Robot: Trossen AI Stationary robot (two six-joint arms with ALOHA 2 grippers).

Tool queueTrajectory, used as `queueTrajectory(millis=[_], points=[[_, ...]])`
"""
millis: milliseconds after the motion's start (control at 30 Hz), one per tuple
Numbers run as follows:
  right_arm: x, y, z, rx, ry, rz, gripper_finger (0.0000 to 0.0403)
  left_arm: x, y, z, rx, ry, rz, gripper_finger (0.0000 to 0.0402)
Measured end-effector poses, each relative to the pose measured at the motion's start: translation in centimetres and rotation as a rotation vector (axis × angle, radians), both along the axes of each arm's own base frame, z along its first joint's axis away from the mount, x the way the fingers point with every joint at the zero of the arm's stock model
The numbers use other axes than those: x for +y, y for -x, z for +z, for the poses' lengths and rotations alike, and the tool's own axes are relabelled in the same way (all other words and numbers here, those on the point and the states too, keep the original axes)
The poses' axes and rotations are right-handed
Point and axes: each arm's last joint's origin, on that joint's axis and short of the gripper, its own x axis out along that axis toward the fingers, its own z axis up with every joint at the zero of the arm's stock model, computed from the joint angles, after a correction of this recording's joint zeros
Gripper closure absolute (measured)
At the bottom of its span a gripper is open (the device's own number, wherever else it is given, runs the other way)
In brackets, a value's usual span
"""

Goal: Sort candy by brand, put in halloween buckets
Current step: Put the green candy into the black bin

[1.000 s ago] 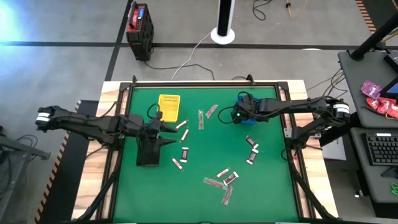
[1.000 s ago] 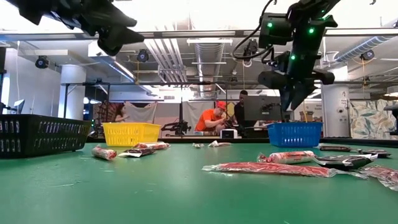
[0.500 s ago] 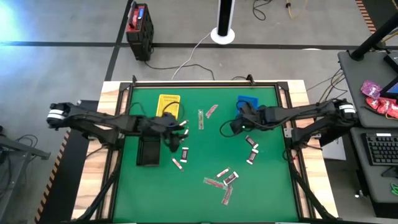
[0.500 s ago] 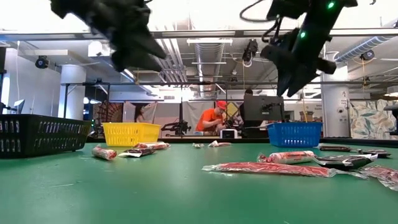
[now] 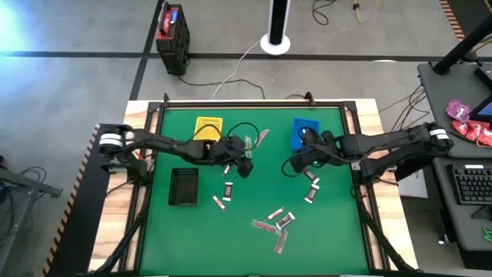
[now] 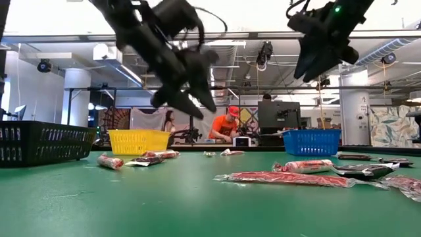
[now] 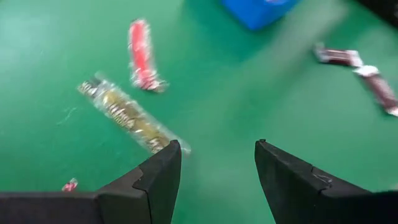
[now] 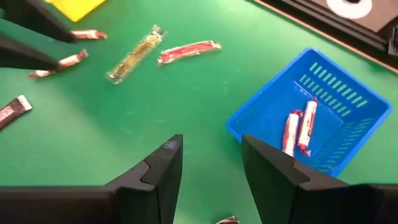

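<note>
The left gripper (image 5: pixel 244 165), fingers apart and empty, hovers right of the yellow slotted plastic bin (image 5: pixel 208 131); the right gripper (image 5: pixel 290 165), also apart, hovers near the blue plastic bin (image 5: pixel 306 128).

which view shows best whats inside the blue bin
The right wrist view: it looks down into the blue bin and shows two red-and-white candy bars lying on its floor. The high view shows the bin small, with its contents hard to make out. The low view shows only its side wall. The left wrist view catches just a corner.

3 bins: 1 (image 5: pixel 208 129) rear left, 1 (image 5: pixel 306 131) rear right holding 2 candies (image 8: pixel 300 129), 1 (image 5: pixel 184 186) left front.
</note>
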Motion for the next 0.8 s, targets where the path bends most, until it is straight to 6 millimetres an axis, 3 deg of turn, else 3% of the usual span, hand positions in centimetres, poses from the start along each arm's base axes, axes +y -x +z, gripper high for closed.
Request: queueTrajectory(millis=[233, 500, 800], points=[[0.0, 0.5, 0.7, -0.012, 0.022, 0.037, 0.0246, 2.6, -0.7, -2.7, 0.098, 0.028, 0.113, 0.0212], [0.0, 0.4, 0.6, -0.003, 0.03, 0.051, 0.0241, 3.6, -2.7, -3.5, 0.19, 0.003, 0.12, 0.0212], [0.0, 0.2, 0.4, 0.007, 0.028, 0.051, 0.0239, 4.2, -4.9, -5.8, 0.325, -0.029, 0.108, 0.0212]])
